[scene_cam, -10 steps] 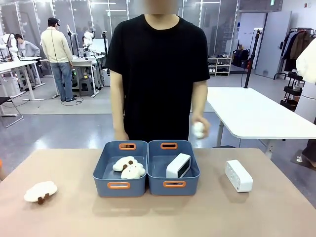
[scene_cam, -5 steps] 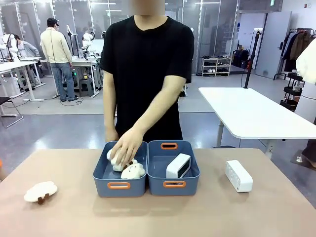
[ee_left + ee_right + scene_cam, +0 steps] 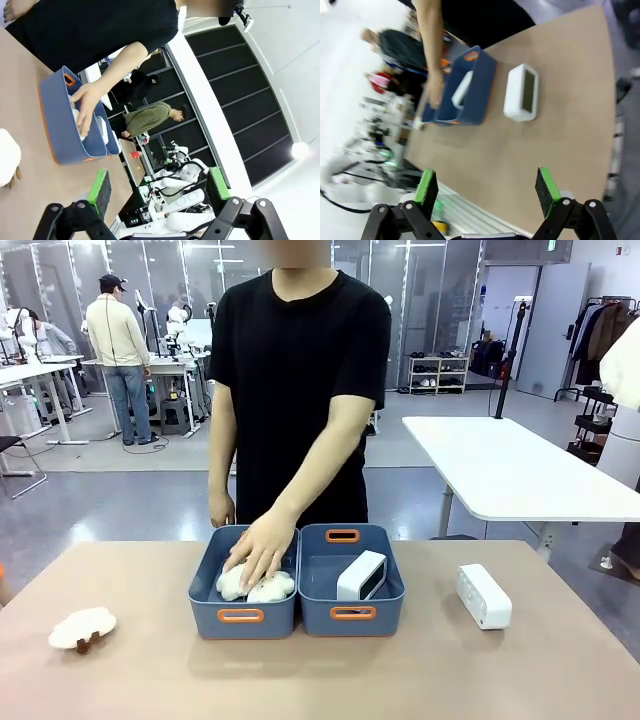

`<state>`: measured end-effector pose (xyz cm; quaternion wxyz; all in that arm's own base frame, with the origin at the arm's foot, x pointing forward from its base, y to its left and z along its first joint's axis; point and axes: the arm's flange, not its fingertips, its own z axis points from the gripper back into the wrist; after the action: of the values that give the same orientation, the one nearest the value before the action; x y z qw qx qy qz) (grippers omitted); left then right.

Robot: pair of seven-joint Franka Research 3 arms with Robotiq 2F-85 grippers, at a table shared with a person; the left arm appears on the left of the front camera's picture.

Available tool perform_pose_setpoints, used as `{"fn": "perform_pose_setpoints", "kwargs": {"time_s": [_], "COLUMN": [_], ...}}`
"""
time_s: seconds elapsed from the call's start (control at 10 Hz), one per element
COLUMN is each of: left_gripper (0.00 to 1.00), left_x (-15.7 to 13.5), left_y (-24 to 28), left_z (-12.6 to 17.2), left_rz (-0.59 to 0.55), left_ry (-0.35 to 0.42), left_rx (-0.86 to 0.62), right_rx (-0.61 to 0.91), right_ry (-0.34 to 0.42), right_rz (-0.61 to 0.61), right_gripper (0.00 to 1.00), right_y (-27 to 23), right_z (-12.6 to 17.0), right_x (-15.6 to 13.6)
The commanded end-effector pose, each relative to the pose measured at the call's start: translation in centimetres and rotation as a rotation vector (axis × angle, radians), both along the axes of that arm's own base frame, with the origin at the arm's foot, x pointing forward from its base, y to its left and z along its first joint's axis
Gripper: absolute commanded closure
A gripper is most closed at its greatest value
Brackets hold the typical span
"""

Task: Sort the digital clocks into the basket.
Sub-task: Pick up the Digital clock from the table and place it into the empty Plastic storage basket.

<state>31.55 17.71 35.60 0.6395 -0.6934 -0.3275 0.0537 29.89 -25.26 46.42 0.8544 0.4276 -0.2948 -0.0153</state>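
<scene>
One digital clock [image 3: 361, 575] sits in the right basket [image 3: 318, 619]; second digital clock [image 3: 483, 596] lies on the table [image 3: 400, 680], off to the right of that basket. Person's hand [image 3: 260, 550] rests on cloud toys [image 3: 272, 588] in the left bin [image 3: 205, 615], and another cloud toy [image 3: 82, 628] sits near left on the table. Left gripper [image 3: 159, 184] and right gripper [image 3: 485, 186] both have jaws wide, holding nothing.

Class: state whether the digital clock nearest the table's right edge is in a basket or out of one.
Out: the digital clock rests on the bare table, apart from the right basket.
</scene>
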Motion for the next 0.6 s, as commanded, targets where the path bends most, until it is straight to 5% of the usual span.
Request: {"fn": "perform_pose_setpoints", "kwargs": {"time_s": [0.0,0.2,0.5], "left_gripper": [0.02,0.02,0.02], "left_x": [0.0,0.0,0.0], "left_y": [0.0,0.0,0.0], "left_z": [0.7,0.7,0.7], "left_rz": [0.008,0.008,0.008], "left_ry": [0.017,0.017,0.017], "left_rx": [0.005,0.005,0.005], "right_rx": [-0.611,-0.797,-1.171], "right_ry": [0.051,0.131,0.116], "right_rz": [0.135,0.259,0.281], "right_gripper": [0.00,0.00,0.00], "right_y": [7.5,14.9,24.4], "right_z": [3.7,3.0,-1.7], "right_x": [5.3,9.7,10.8]}}
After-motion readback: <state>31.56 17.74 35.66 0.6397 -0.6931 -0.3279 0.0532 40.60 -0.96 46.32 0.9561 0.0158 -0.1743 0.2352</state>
